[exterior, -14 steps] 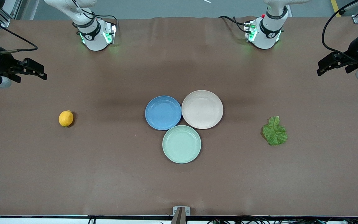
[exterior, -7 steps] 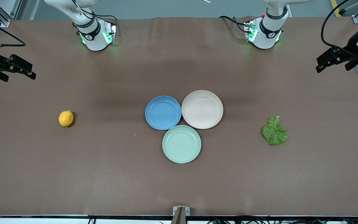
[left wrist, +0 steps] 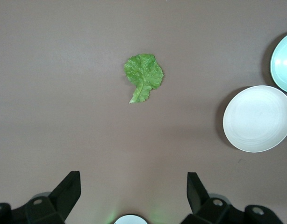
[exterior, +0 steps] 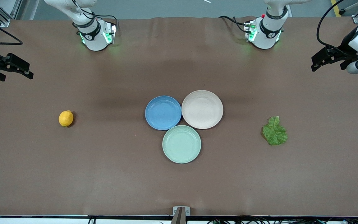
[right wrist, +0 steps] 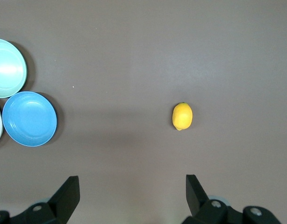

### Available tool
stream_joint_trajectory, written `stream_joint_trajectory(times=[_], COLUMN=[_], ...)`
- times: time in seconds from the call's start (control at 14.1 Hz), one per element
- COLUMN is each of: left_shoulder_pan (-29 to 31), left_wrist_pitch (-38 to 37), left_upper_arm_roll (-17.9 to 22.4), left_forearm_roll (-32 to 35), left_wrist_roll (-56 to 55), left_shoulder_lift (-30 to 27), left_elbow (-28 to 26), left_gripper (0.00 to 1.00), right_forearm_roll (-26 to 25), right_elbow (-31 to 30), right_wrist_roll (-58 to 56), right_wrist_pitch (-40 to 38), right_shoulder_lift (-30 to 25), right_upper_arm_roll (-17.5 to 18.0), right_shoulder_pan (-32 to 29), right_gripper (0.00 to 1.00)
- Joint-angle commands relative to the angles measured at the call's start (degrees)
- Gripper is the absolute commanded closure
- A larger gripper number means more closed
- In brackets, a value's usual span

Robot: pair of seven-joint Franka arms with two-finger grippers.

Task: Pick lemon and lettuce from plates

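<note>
The lemon (exterior: 66, 118) lies on the bare table toward the right arm's end; it also shows in the right wrist view (right wrist: 182, 116). The lettuce (exterior: 274, 131) lies flat on the table toward the left arm's end, and shows in the left wrist view (left wrist: 143, 74). The blue plate (exterior: 163, 112) and the beige plate (exterior: 202, 109) sit side by side mid-table, both empty. My right gripper (exterior: 20, 66) is open and empty, high at the right arm's end. My left gripper (exterior: 322, 60) is open and empty, high at the left arm's end.
A pale mint-green plate (exterior: 181, 144), empty, touches the blue and beige plates and lies nearer the front camera. The two arm bases (exterior: 95, 34) stand along the table's edge. A small metal bracket (exterior: 181, 211) sits at the table's near edge.
My right gripper has drawn back toward its end of the table. My left gripper has shifted a little up the view and slightly inward. Lemon, lettuce and plates have not moved.
</note>
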Motion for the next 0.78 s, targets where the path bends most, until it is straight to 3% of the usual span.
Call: stream_joint_trajectory(times=[0.0,0.71], left_shoulder_pan=[0.56,1.17], left_wrist_pitch=[-0.71,-0.97], left_upper_arm_roll=[-0.08,0.27], left_forearm_roll=[-0.14,-0.14], left_wrist_roll=[0.79,0.79], left_shoulder_lift=[-1.37,-0.40], left_elbow=[-0.40,2.33], left_gripper=[0.00,0.00], right_forearm_roll=[-0.38,-0.30], right_elbow=[0.15,0.50], right_wrist_roll=[0.42,0.42], right_wrist_pitch=[-0.21,-0.03], right_shoulder_lift=[-0.46,-0.46], right_upper_arm_roll=[0.32,0.40], right_shoulder_pan=[-0.80,-1.24], right_gripper=[0.00,0.00])
